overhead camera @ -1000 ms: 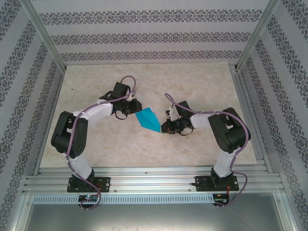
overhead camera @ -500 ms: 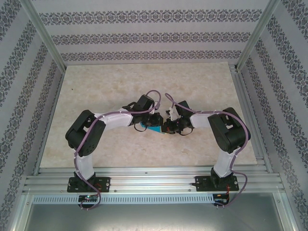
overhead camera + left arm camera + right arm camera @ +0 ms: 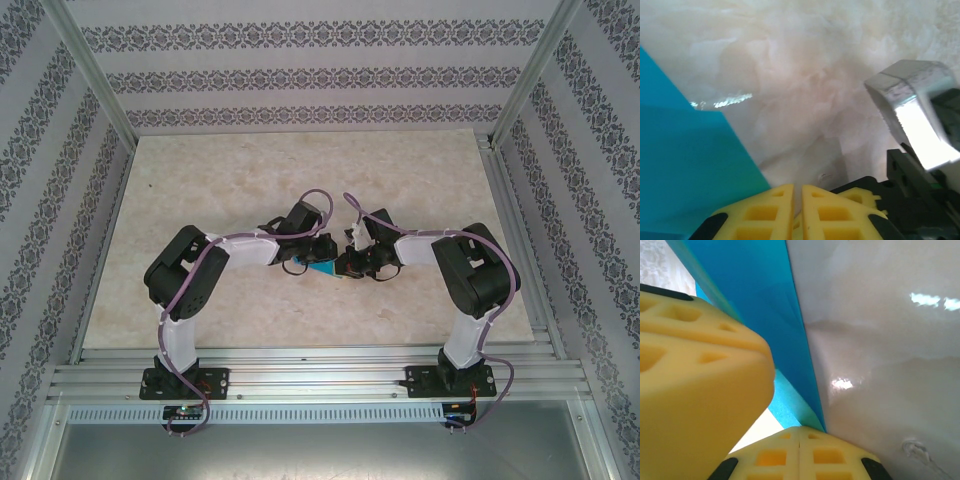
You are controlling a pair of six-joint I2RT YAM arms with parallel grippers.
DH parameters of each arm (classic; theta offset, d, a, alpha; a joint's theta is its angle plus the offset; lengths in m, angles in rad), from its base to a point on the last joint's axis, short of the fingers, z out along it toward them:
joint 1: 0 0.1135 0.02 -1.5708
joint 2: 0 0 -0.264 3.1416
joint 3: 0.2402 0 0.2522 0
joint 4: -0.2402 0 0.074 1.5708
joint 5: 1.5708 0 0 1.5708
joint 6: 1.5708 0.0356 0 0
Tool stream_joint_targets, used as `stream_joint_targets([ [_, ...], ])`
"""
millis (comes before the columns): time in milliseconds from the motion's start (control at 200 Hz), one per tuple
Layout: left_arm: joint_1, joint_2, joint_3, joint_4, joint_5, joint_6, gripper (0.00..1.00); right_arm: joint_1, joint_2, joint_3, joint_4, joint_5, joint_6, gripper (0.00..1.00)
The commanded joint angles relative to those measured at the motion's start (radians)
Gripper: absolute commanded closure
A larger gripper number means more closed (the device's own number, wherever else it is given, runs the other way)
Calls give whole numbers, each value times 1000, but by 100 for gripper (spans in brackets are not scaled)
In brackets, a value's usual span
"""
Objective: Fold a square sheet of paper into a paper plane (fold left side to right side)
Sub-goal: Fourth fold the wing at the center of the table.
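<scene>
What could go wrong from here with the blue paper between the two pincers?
1. The left pincer and right pincer are crowded together at the paper, so they may knock each other.
2. The right pincer's shut tips meet only a narrow corner of the paper. A push from the left pincer could slide it and skew the crease.

paper (image 3: 685,165): plain cyan-blue | table (image 3: 250,170): cream, marbled | walls (image 3: 300,60): white, grey floral stripes | left pincer pads (image 3: 760,212): yellow
</scene>
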Motion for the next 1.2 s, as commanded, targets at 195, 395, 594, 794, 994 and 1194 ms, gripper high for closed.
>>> stream_joint_targets([
  [195,-16,28,-69,114,44,-46,88,30,86,-55,-166,151,-14,100],
  [395,-22,30,-68,58,-1,-11,87,31,81,-49,-198,186,-19,100],
  [594,-20,36,-76,-28,-78,27,86,34,80,-57,-212,218,-11,100],
  [794,-3,51,-73,-49,-111,35,86,37,80,-68,-219,234,-4,100],
  [994,34,55,-75,-78,-136,59,86,38,82,-73,-231,249,-6,100],
  [1194,78,66,-67,-80,-144,89,82,41,88,-74,-242,259,-8,100],
])
